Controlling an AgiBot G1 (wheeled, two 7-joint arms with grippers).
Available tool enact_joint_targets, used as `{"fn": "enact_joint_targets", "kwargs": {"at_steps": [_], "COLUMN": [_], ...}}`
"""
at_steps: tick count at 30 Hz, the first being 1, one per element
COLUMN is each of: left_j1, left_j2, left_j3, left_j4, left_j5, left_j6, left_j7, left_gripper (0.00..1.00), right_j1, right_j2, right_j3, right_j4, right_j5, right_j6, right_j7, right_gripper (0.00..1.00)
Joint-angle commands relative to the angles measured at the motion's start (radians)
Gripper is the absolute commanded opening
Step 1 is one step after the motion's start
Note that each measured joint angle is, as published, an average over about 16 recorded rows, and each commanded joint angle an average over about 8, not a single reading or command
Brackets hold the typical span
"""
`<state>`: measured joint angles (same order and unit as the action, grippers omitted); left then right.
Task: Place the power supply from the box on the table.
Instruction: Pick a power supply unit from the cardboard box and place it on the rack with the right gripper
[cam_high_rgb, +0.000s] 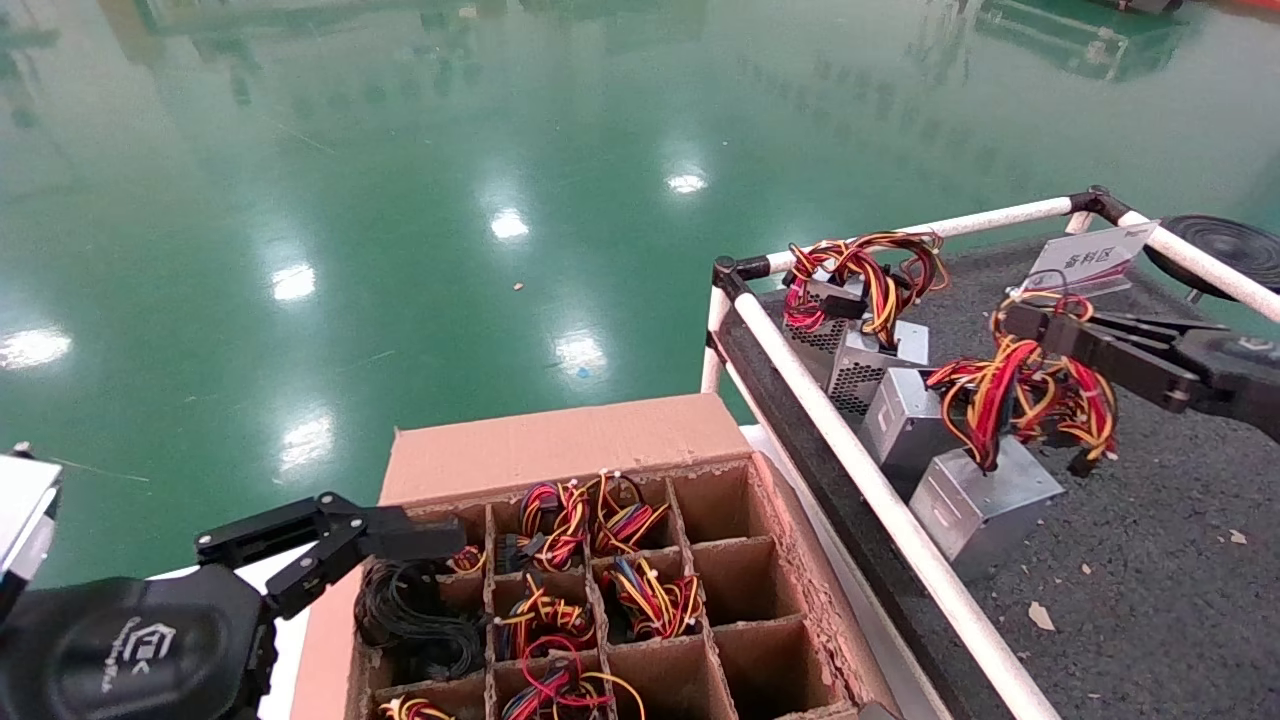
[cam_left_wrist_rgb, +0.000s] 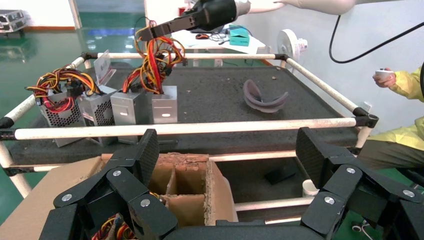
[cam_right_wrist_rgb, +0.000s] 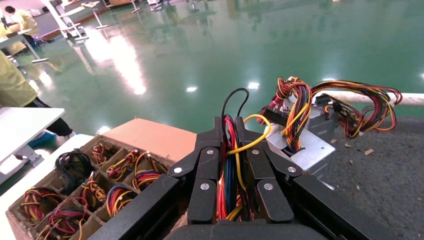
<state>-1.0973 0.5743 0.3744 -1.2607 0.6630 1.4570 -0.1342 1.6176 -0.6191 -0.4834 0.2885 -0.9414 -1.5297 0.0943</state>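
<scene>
My right gripper (cam_high_rgb: 1022, 328) is shut on the red, yellow and black wire loop of a silver power supply (cam_high_rgb: 985, 497). Its case hangs tilted under the wires, low over the dark speckled table (cam_high_rgb: 1150, 580) just inside the white rail; I cannot tell if it touches. The right wrist view shows the wires (cam_right_wrist_rgb: 227, 165) clamped between the right gripper's (cam_right_wrist_rgb: 228, 131) jaws, with the case hidden. The brown divided box (cam_high_rgb: 560, 450) stands left of the table. My left gripper (cam_left_wrist_rgb: 230, 150) hangs open and empty beside the box (cam_left_wrist_rgb: 192, 175), at its left edge (cam_high_rgb: 400, 545).
Three more power supplies (cam_high_rgb: 880, 380) stand in a row along the rail (cam_high_rgb: 850, 450) behind the held one. Box cells hold several wire bundles (cam_high_rgb: 560, 520) and a black cable coil (cam_high_rgb: 415, 615). A white label card (cam_high_rgb: 1090, 258) and a grey curved piece (cam_left_wrist_rgb: 265, 97) sit on the table.
</scene>
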Motion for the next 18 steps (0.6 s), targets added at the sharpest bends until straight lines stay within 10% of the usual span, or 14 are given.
{"fn": "enact_joint_targets", "kwargs": {"at_steps": [1, 5, 13, 18], "left_j1": [0.0, 0.0, 0.0, 0.0], "left_j2": [0.0, 0.0, 0.0, 0.0], "left_j3": [0.0, 0.0, 0.0, 0.0], "left_j4": [0.0, 0.0, 0.0, 0.0], "left_j5": [0.0, 0.0, 0.0, 0.0], "left_j6": [0.0, 0.0, 0.0, 0.0], "left_j7": [0.0, 0.0, 0.0, 0.0], "left_gripper": [1.0, 1.0, 1.0, 1.0], "right_j1": [0.011, 0.017, 0.034, 0.04], "right_j2": [-0.012, -0.024, -0.037, -0.041], "right_j3": [-0.005, -0.017, -0.039, -0.043], "right_j4": [-0.014, -0.041, -0.071, -0.078], "right_j5": [-0.008, -0.029, -0.066, -0.073], "right_j6": [0.002, 0.009, 0.038, 0.045], "right_j7": [-0.009, -0.033, -0.055, -0.055], "right_gripper": [0.0, 0.07, 0.99, 1.0]}}
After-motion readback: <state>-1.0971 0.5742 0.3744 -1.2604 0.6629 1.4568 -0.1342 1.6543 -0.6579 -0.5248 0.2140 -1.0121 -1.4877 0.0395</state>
